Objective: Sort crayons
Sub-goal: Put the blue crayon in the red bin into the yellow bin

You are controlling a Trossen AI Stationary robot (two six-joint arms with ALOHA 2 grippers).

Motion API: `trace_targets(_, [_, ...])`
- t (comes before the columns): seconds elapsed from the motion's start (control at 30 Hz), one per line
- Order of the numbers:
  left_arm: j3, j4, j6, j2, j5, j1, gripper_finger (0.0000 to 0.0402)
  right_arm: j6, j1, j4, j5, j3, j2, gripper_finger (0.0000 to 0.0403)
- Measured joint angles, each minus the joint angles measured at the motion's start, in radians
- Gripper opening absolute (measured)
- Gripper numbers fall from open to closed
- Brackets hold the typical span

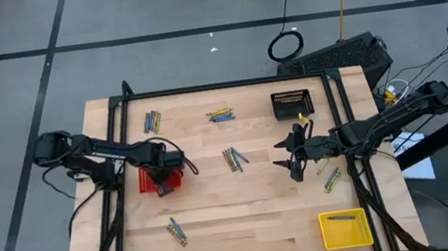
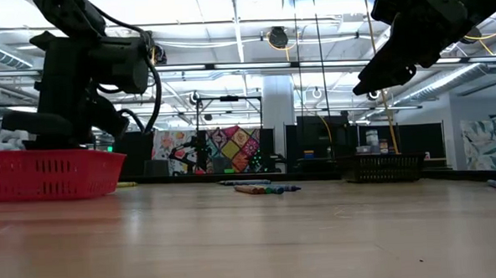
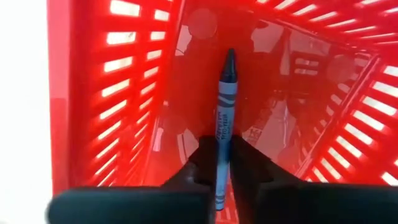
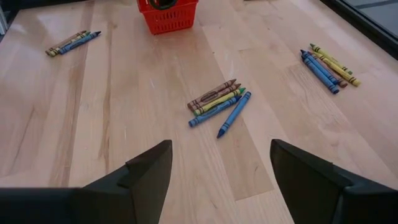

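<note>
Crayon [image 3: 225, 106] in L hand [image 3: 224, 168], red basket [image 3: 81, 112]

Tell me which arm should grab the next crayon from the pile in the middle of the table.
Probably the right. The right gripper hangs open, empty, beside the middle pile of crayons, facing it. The left gripper is shut on a blue crayon over the red basket.

Crayons [image 1: 233, 158] lie mid-table; one basket [image 1: 160, 181] at nine o'clock, another basket [image 1: 291, 104] at one o'clock.
</note>
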Motion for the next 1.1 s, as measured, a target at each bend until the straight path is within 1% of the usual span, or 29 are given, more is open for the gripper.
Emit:
trace_targets(0.23, [0.039, -0.020, 0.000, -0.025, 0.001, 0.000, 0.0005, 0.000, 0.000, 0.000, 0.000, 0.000, 0.000, 0.0255])
trace_targets(0.37, [0.094, -0.109, 0.000, -0.068, 0.001, 0.000, 0.0003, 0.000, 0.000, 0.000, -0.001, 0.000, 0.000, 0.0255])
trace_targets(0.57, [0.193, -0.226, -0.003, -0.171, -0.001, 0.000, 0.0001, 0.001, 0.000, 0.000, -0.002, 0.000, 0.000, 0.0255])
trace_targets(0.7, [0.254, -0.207, -0.002, -0.263, -0.031, 0.000, 0.0001, -0.011, 0.000, 0.000, -0.002, 0.000, 0.000, 0.0255])
trace_targets(0.8, [0.265, -0.094, 0.022, -0.333, -0.067, 0.000, 0.0001, -0.050, 0.001, 0.013, -0.002, 0.000, 0.022, 0.0255])
trace_targets(0.87, [0.265, 0.017, 0.064, -0.365, -0.083, -0.003, 0.0000, -0.094, 0.001, 0.070, -0.003, -0.009, 0.053, 0.0255])
trace_targets(0.97, [0.258, 0.226, 0.149, -0.376, -0.092, -0.017, 0.0000, -0.159, 0.001, 0.261, -0.005, -0.052, 0.120, 0.0255])
trace_targets(1.1, [0.181, 0.590, 0.260, -0.354, -0.056, -0.034, 0.0000, -0.225, 0.002, 0.591, -0.031, -0.104, 0.234, 0.0255])
